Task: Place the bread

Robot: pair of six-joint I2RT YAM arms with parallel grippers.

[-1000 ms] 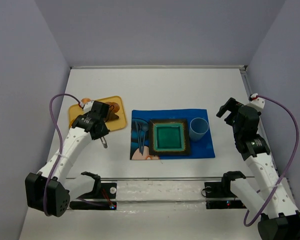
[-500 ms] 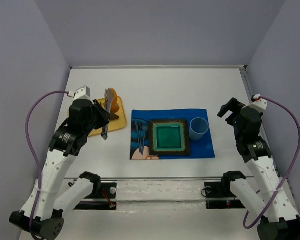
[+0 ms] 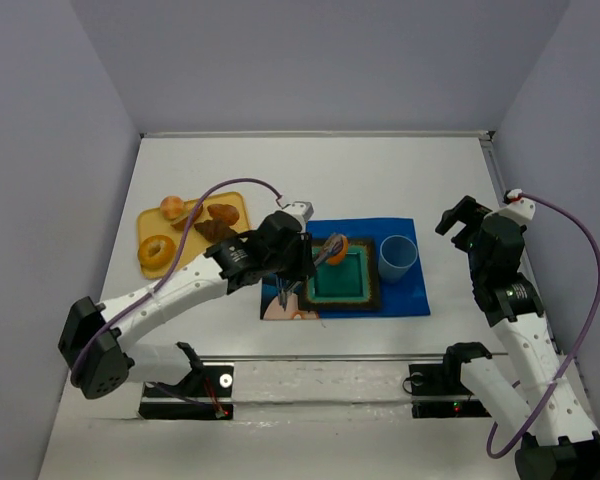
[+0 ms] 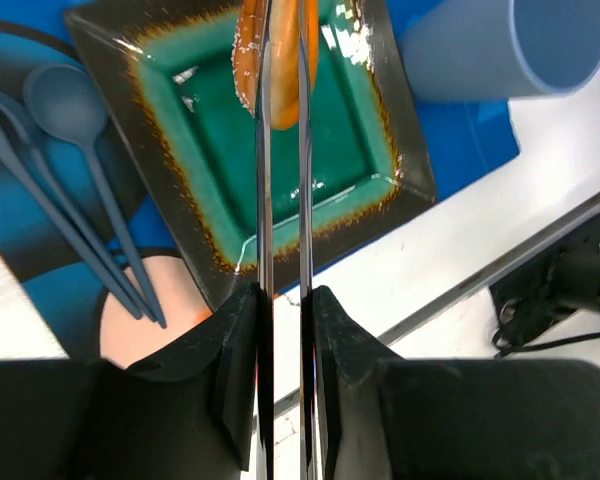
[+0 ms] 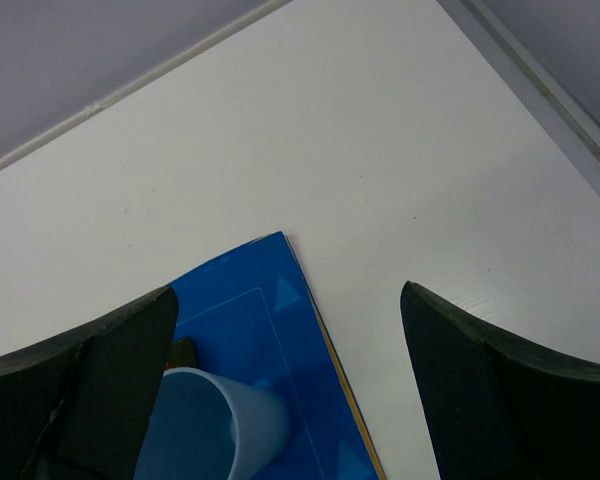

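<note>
My left gripper (image 3: 298, 264) (image 4: 283, 292) is shut on a pair of metal tongs (image 4: 263, 200). Their tips pinch a small orange-tan roll (image 3: 333, 249) (image 4: 283, 95) just above the green square plate (image 3: 372, 298) (image 4: 400, 190), over its far part. A ring-shaped bagel (image 3: 158, 250) lies on the yellow tray (image 3: 236, 203) at the left, with another round roll (image 3: 170, 207) and two brown pastries (image 3: 218, 221). My right gripper (image 3: 460, 222) (image 5: 290, 340) hangs open and empty at the right, above the corner of the blue mat (image 5: 280, 330).
The plate sits on the blue placemat (image 3: 410, 300) with a light blue cup (image 3: 398, 256) (image 4: 480, 50) (image 5: 210, 430) on its right and blue spoons (image 4: 80, 190) on its left. A metal rail (image 3: 320, 357) crosses the near table edge.
My left arm has swung right from the yellow tray to the green plate, carrying the tongs with the roll in them. The right arm has stayed still.
</note>
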